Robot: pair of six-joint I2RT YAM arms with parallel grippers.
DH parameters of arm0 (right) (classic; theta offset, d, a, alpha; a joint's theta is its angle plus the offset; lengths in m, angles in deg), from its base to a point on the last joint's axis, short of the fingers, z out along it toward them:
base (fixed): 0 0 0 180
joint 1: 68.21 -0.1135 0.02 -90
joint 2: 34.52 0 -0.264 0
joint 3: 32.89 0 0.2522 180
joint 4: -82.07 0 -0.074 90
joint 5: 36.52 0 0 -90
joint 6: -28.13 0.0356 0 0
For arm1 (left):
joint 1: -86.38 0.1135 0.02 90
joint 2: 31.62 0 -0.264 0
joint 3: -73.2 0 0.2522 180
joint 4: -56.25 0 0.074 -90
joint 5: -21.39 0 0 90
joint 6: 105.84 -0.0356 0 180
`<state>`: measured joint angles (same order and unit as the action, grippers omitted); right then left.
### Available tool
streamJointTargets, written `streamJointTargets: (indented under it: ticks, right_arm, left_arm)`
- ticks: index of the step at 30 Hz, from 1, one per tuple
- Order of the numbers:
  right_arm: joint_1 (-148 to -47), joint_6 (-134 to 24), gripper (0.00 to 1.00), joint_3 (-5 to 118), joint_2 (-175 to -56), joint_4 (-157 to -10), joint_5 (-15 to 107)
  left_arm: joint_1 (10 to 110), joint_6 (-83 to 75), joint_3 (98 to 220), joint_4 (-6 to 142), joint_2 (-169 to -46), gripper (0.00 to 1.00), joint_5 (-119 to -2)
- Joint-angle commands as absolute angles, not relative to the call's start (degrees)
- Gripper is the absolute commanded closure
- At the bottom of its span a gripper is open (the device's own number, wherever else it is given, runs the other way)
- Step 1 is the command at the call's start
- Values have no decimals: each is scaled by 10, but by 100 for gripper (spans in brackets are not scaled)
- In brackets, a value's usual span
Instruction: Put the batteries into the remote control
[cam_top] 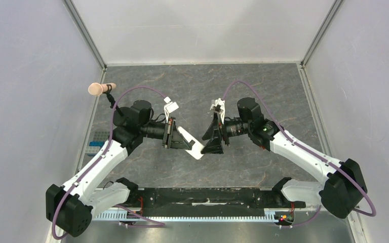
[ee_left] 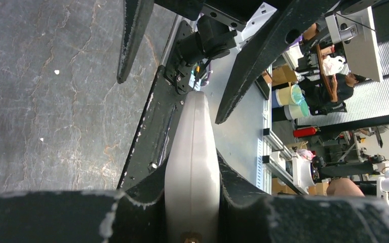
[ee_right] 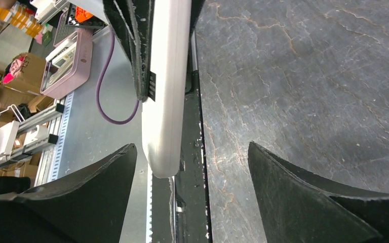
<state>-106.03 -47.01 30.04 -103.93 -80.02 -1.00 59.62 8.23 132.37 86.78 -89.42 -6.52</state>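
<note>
- One slim white plastic remote control (cam_top: 196,151) in view. It's off the grey marbled desk (cam_top: 263,91), held in the air between the two arms.
- Left gripper (cam_top: 182,139) is pinching it around the middle. The left wrist view shows the remote edge-on with its seam toward the camera, so the pads sit on the two broad faces.
- My read: clamping the middle leaves both ends sticking out, so the other arm can get at one.
- Right gripper (ee_right: 192,197) is spread wide and holds nothing. Its fingers straddle the remote's rounded free end, with a gap on both sides.
- I'd judge it's lined up to take or work on that end.
- Can't tell which face is the back, and I see no battery bay or cover in any view.
- Batteries: zero visible in all three views, so I judge loading hasn't started.
- Other counts:
  - two arms, two grippers
  - one blue-grey gridded tray (cam_top: 96,142) at the desk's left edge
  - one peach-coloured rod (cam_top: 100,88) by the left wall, well apart from the remote
</note>
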Motion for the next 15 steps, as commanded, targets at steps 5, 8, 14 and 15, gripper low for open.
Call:
streamJointTargets:
  ticks: [5,8,14,15]
  right_arm:
    - [-1078,-447,26,320,-1087,-837,-24]
    - [-1084,-443,34,325,-1106,-837,-23]
    - [-1087,-412,56,315,-1110,-887,-32]
    - [-1087,-399,59,310,-1109,-901,-36]
  left_arm:
    - [591,50,1342,877,-895,98,-44]
    - [590,50,1342,877,-894,98,-44]
    - [588,51,1340,877,-895,96,-48]
    - [588,53,1340,876,-895,95,-50]
